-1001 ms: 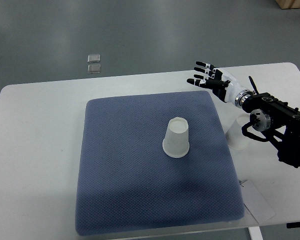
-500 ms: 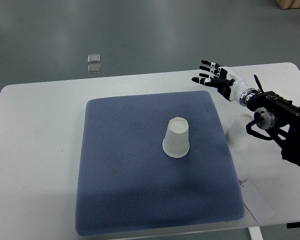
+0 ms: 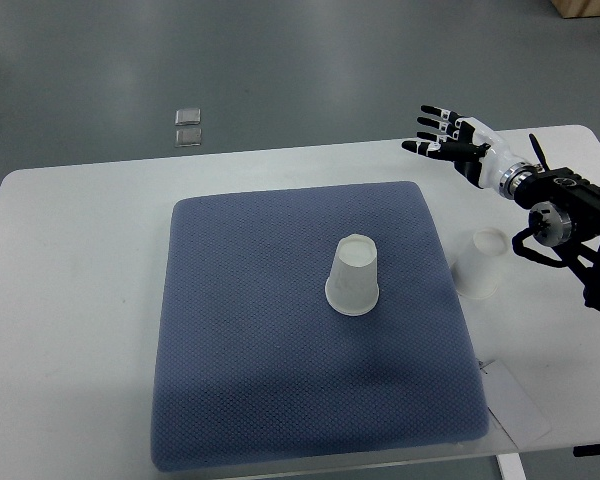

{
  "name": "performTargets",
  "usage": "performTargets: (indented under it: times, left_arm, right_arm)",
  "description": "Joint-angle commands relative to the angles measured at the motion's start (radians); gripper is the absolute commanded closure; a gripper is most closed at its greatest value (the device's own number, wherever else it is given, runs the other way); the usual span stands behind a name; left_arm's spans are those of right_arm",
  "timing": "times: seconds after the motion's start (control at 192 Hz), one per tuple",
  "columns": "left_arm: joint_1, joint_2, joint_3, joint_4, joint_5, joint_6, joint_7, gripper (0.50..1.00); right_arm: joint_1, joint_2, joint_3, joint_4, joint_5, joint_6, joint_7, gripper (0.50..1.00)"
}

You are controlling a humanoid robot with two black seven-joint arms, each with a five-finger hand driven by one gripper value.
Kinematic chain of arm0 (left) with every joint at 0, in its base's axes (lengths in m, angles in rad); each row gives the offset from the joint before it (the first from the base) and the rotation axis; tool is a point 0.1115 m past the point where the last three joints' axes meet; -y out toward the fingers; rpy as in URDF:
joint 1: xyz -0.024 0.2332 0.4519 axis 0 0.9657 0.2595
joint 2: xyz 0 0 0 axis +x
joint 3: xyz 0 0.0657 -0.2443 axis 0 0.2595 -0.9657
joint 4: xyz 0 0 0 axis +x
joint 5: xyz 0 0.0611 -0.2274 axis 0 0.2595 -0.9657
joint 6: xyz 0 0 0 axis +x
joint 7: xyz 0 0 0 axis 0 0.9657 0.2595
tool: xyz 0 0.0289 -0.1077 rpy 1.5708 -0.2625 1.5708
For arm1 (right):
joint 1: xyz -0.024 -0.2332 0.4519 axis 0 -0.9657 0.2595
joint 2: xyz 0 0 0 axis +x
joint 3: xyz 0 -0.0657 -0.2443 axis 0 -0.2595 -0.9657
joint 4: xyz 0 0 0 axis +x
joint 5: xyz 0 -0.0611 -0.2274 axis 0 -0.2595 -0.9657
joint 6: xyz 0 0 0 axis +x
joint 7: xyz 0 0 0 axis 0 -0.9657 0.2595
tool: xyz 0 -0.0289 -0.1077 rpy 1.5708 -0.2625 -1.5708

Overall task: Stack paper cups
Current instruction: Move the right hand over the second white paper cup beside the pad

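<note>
One white paper cup (image 3: pixel 353 276) stands upside down near the middle of the blue mat (image 3: pixel 240 340). A second white paper cup (image 3: pixel 478 263) stands upside down on the white table just right of the mat. My right hand (image 3: pixel 446 137) is open and empty, fingers spread, above the table's far edge, up and left of the second cup. Its arm (image 3: pixel 565 215) comes in from the right edge. The left arm is out of view.
The white table (image 3: pixel 70 300) ends at its far edge just beyond the mat. A sheet of paper (image 3: pixel 515 400) lies at the mat's front right corner. Two small clear squares (image 3: pixel 188 126) lie on the grey floor beyond the table.
My right hand has moved right and away from me, off the mat's far right corner, staying open. Both cups have stayed put.
</note>
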Motion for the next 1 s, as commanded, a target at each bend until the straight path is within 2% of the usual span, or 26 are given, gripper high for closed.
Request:
performTargets:
  times: [0.0,0.063,0.214,0.266,0.271,0.438,0.688,0.792,0.996]
  left_arm:
    - [0.0,0.0,0.0,0.0,0.0,0.0,0.0,0.5]
    - [0.0,0.0,0.0,0.0,0.0,0.0,0.0,0.5]
    - [0.0,0.0,0.0,0.0,0.0,0.0,0.0,0.5]
    - [0.0,0.0,0.0,0.0,0.0,0.0,0.0,0.5]
    - [0.0,0.0,0.0,0.0,0.0,0.0,0.0,0.5]
    - [0.0,0.0,0.0,0.0,0.0,0.0,0.0,0.5]
    - [0.0,0.0,0.0,0.0,0.0,0.0,0.0,0.5]
    - [0.0,0.0,0.0,0.0,0.0,0.0,0.0,0.5]
    - [0.0,0.0,0.0,0.0,0.0,0.0,0.0,0.5]
  right_arm:
    - [0.009,-0.02,0.003,0.005,-0.04,0.071,-0.002,0.587]
    - [0.016,-0.029,0.003,0.012,-0.067,0.117,0.0,0.587]
    - [0.024,-0.111,-0.013,0.089,-0.195,0.126,0.002,0.589]
    - [0.024,-0.111,-0.013,0.089,-0.195,0.126,0.002,0.589]
    - [0.024,-0.147,-0.017,0.141,-0.257,0.137,0.006,0.589]
    - [0.036,-0.301,-0.106,0.299,-0.482,0.143,0.028,0.589]
    - [0.113,-0.488,-0.296,0.453,-0.623,0.191,0.032,0.589]
    - [0.122,-0.528,-0.333,0.486,-0.698,0.226,0.034,0.589]
    - [0.127,-0.568,-0.395,0.531,-0.788,0.228,0.034,0.589]
